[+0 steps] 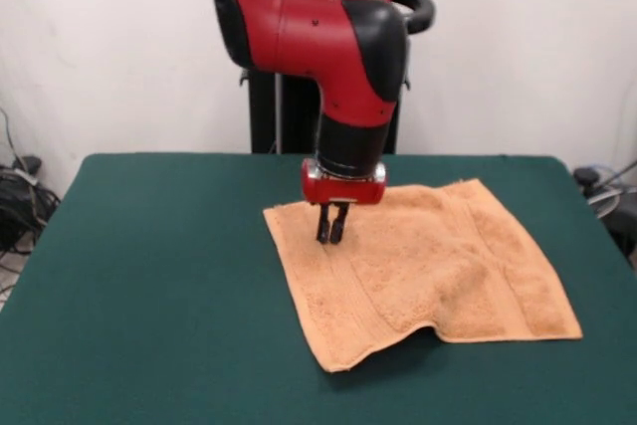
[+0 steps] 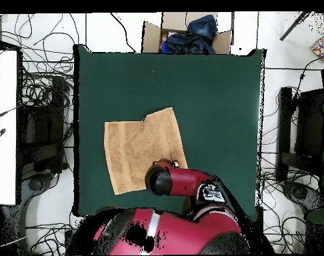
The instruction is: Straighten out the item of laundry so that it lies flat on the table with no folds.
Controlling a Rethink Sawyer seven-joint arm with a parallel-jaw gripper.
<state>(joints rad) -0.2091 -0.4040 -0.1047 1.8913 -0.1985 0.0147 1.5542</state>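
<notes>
The peach towel [image 1: 448, 266] lies spread on the green table [image 1: 149, 276], right of centre in the front view. Its near edge humps up in a raised fold near the middle, and woven bands run near two edges. My gripper [image 1: 332, 238] comes straight down onto the towel close to its far left corner. Its fingers stand close together with the tips in the cloth. In the overhead view the towel [image 2: 141, 157] sits left of centre on the table [image 2: 211, 100]. There the arm's red wrist [image 2: 168, 180] covers the towel's corner nearest the base and hides the gripper.
A cardboard box [image 2: 185, 33] holding dark cloth stands off the table's edge farthest from the robot's base. Cables and equipment lie on the floor on both sides of the table. The green top reaches well past the towel on all sides.
</notes>
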